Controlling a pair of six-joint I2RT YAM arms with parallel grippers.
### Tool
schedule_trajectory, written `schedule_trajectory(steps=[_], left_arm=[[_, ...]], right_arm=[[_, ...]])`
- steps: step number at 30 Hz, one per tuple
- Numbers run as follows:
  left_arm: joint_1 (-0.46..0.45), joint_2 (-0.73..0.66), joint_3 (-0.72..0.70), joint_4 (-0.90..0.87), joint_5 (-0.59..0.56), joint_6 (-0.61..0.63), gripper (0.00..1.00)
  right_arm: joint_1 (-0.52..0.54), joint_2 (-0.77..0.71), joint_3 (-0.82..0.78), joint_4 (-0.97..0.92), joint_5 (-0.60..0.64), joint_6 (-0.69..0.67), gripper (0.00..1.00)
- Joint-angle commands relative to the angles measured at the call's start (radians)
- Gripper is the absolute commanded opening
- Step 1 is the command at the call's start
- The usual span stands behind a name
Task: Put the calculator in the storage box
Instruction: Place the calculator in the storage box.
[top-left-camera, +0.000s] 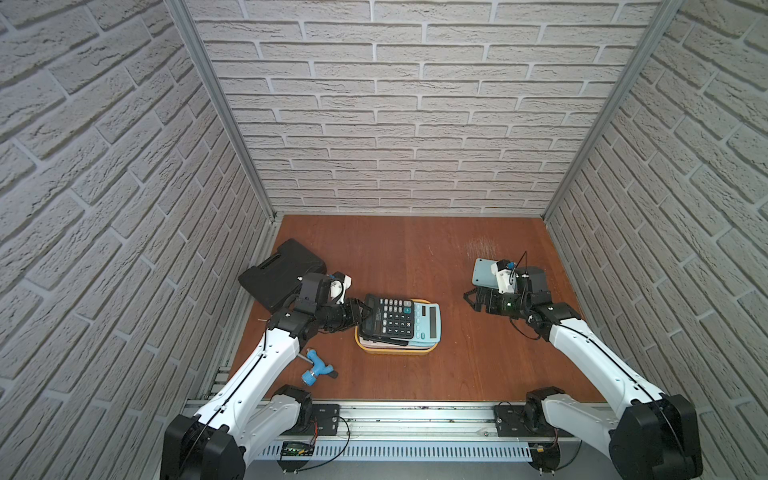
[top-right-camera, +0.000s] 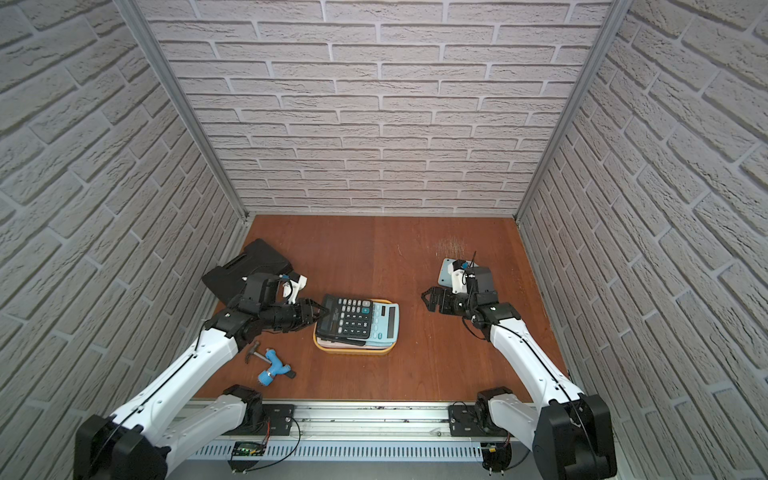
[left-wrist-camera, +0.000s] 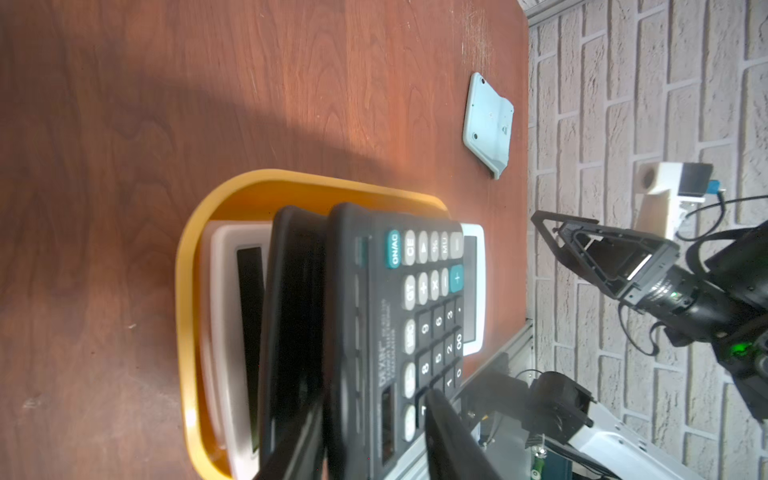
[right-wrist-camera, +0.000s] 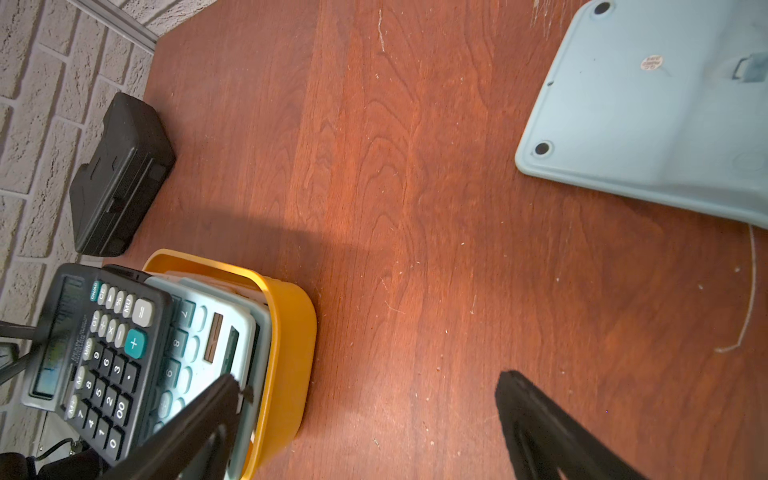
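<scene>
One table (top-left-camera: 415, 257): red-brown wood, carrying everything.
Black case (top-left-camera: 278, 270): flat at the far left, apart from the work; likely mere clutter.
Storage box (top-left-camera: 399, 351): yellow, mid-table, filled past its rim with other calculators (top-left-camera: 428, 322), so a newcomer can only lie on top.
Calculator (top-left-camera: 388, 318): black, keys up, topmost of that stack and inside the box's outline. It is tilted, with the screen end raised toward the table's left side, seemingly because that end is where it is handled.
Spare calculator (top-left-camera: 482, 270): pale blue, face down, far right, outside the box.
Left gripper (top-left-camera: 363, 318): jaws astride the black calculator's screen end; whether they are pressing or have let go, I cannot tell.
Right gripper (top-left-camera: 468, 302): spread wide, empty, hovering just beside the spare calculator, perhaps ready for it.
Blue-handled tool (top-left-camera: 318, 368): front left, lying clear of the box.
</scene>
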Motion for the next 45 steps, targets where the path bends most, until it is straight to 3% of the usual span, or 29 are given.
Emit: schedule_trajectory(steps=[1, 3, 10, 19, 28, 35, 45], left_arm=[[-0.003, -0.018, 0.017, -0.025, -0.023, 0.028, 0.51], [-0.003, -0.026, 0.04, -0.061, -0.051, 0.043, 0.58], [-0.004, -0.02, 0.205, -0.196, -0.204, 0.127, 0.98], [-0.04, 0.196, 0.43, -0.17, -0.268, 0.197, 0.99], [-0.07, 0.507, 0.666, -0.11, -0.262, 0.226, 0.98], [-0.085, 0.688, 0.804, -0.102, -0.235, 0.226, 0.98], [-0.098, 0.774, 0.819, -0.081, -0.221, 0.221, 0.98]], right_arm=[[-0.011, -0.021, -0.013, 0.029, -0.025, 0.008, 0.99], [-0.013, -0.019, -0.013, 0.031, -0.028, 0.013, 0.99], [-0.055, 0.004, -0.009, 0.05, -0.024, 0.056, 0.99], [-0.217, 0.067, 0.023, 0.131, -0.031, 0.145, 0.99], [-0.34, 0.301, 0.152, 0.25, -0.018, 0.221, 0.99], [-0.346, 0.603, 0.366, 0.266, -0.014, 0.222, 0.99], [-0.347, 0.941, 0.729, 0.098, -0.024, 0.162, 0.99]])
